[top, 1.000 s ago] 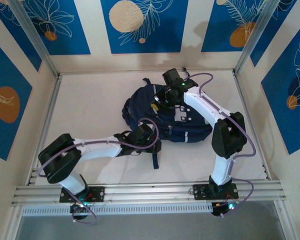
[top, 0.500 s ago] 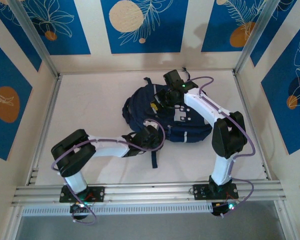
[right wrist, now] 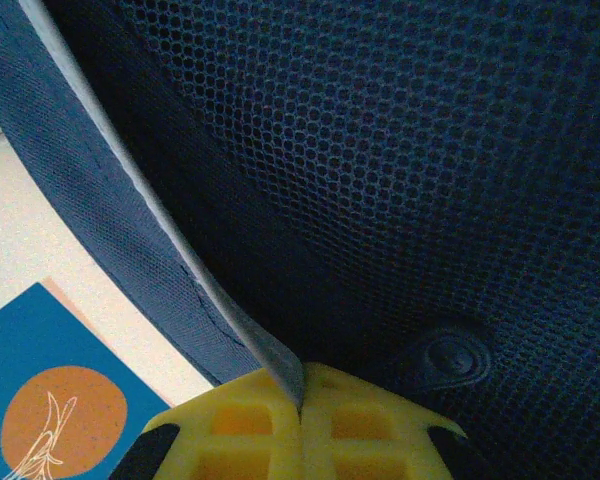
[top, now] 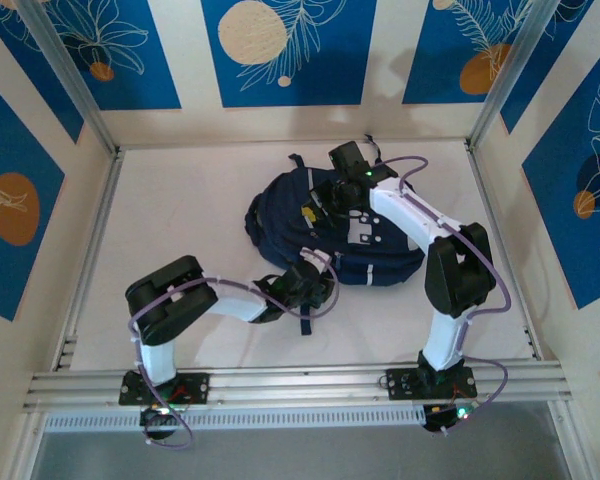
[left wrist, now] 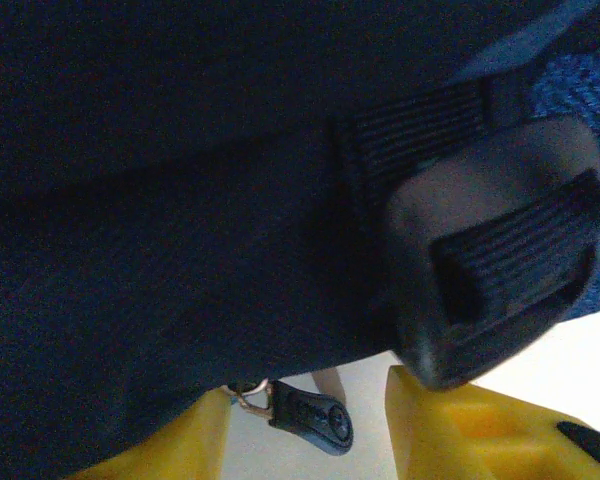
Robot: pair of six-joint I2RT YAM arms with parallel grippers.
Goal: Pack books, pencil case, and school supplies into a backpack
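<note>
The dark navy backpack [top: 310, 225] lies flat mid-table, its straps trailing toward me. My left gripper [top: 316, 284] is at its near edge. In the left wrist view that gripper [left wrist: 308, 398] is open, its yellow fingers [left wrist: 170, 445] either side of a black zipper pull [left wrist: 312, 420] that hangs from the fabric. A strap buckle [left wrist: 500, 275] sits just above the right finger. My right gripper [top: 337, 196] is on the backpack's far upper part. In the right wrist view it [right wrist: 301, 395] is shut on a pale grey edge strip [right wrist: 230, 310] of the backpack, beside dark mesh [right wrist: 400, 170]. Books and school supplies are hidden.
The white table [top: 180, 210] is walled by blue-and-cream panels, with metal rails [top: 90, 240] on both sides and along the near edge. A loose strap [top: 309, 322] lies on the table in front of the backpack.
The left arm has folded in, its elbow swinging right, and its gripper has slid right and nearer along the backpack's near edge. The right arm has hardly moved.
</note>
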